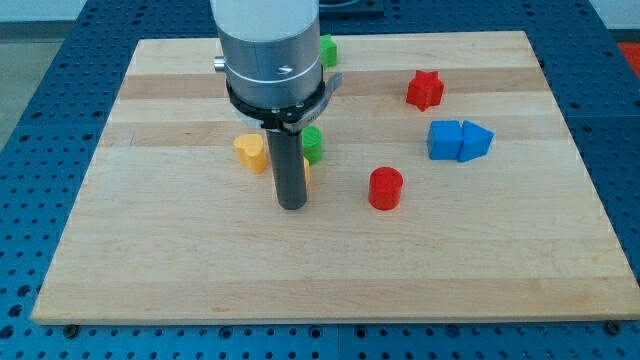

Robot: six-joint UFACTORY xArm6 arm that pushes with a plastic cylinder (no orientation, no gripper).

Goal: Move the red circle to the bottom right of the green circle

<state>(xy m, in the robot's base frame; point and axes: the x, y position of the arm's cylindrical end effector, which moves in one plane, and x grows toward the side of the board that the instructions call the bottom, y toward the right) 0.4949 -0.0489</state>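
Red circle (385, 188) stood on the wooden board (150, 250), a little right of the centre, and nothing touched it. It was to the lower right of the green circle (313, 144), which was half hidden behind the rod. My tip (291, 205) rested on the board to the left of the red circle, apart from it, and just below the green circle. The arm ended in a plain rod, so it had no jaws and it held nothing. A yellow heart (250, 152) was left of the rod, near it. A red star (424, 89) stood toward the view's top right, and below it a blue cube (444, 140) and a blue triangle (476, 140) touched each other. Another green block (327, 49) showed behind the arm at the top; its shape I could not tell.
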